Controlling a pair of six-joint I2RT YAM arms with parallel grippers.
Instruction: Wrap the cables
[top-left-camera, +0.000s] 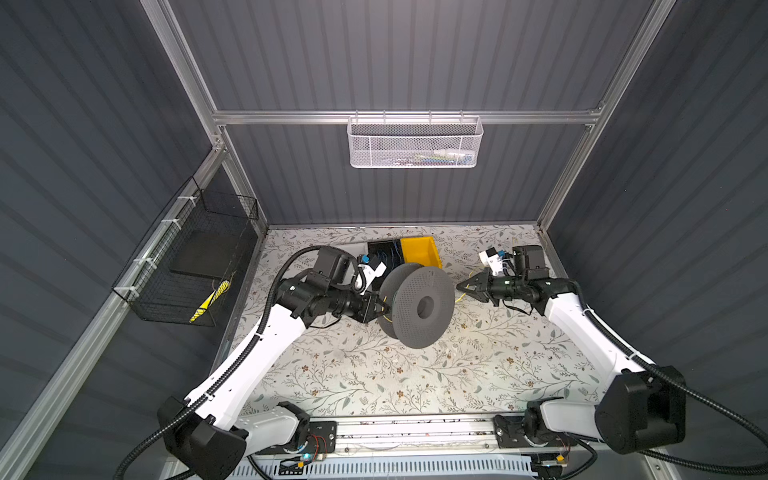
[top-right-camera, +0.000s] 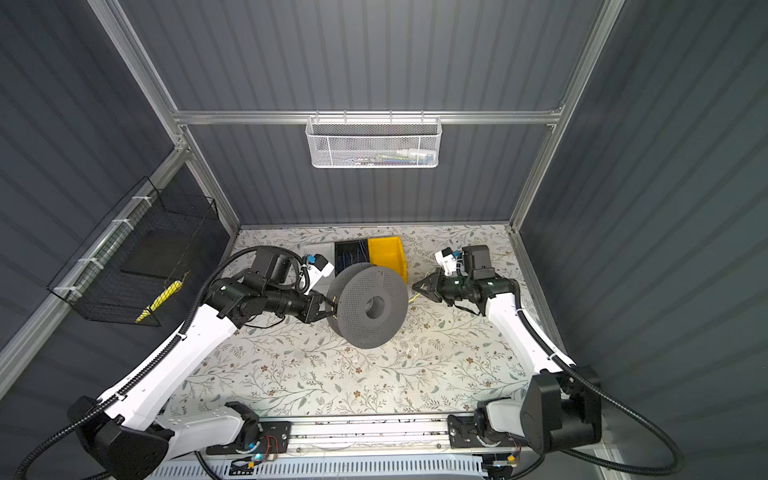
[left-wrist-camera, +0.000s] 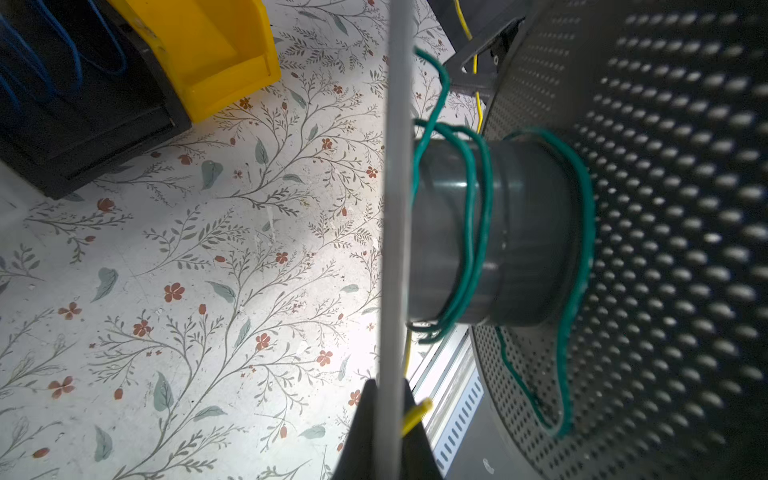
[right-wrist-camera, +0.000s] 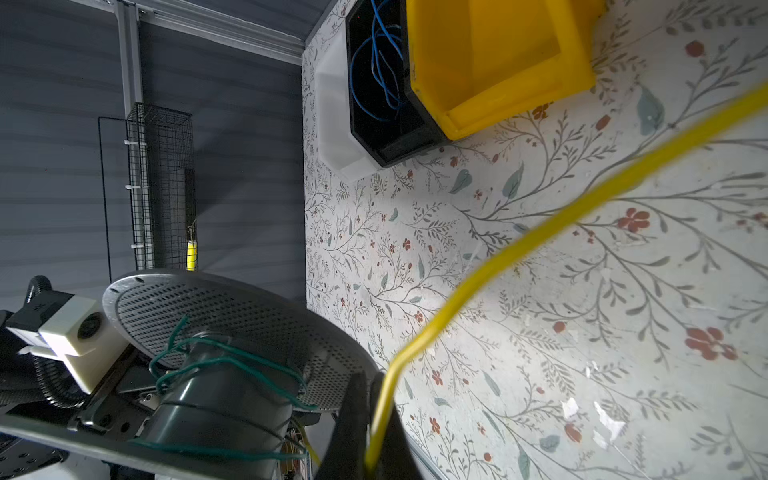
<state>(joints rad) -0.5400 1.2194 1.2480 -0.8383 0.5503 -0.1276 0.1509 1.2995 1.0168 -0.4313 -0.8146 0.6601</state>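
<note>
A grey perforated spool (top-left-camera: 417, 305) (top-right-camera: 370, 305) is held tilted in the air over mid-table. My left gripper (top-left-camera: 384, 309) (top-right-camera: 332, 309) (left-wrist-camera: 384, 432) is shut on the edge of the spool's flange (left-wrist-camera: 397, 208), and a short yellow cable end (left-wrist-camera: 415, 415) is pinched beside it. Loose turns of green wire (left-wrist-camera: 473, 216) (right-wrist-camera: 232, 357) circle the hub. To the right of the spool, my right gripper (top-left-camera: 460, 286) (top-right-camera: 415, 286) (right-wrist-camera: 374, 440) is shut on the thin yellow cable (right-wrist-camera: 540, 237) (top-left-camera: 459, 297), which arcs away over the table.
Behind the spool stand a yellow bin (top-left-camera: 419, 251) (right-wrist-camera: 498, 62), a black bin (right-wrist-camera: 374, 137) holding blue wires, and a white bin (right-wrist-camera: 332, 124). A black wire basket (top-left-camera: 187, 270) hangs on the left wall. A white mesh basket (top-left-camera: 413, 143) hangs on the back rail.
</note>
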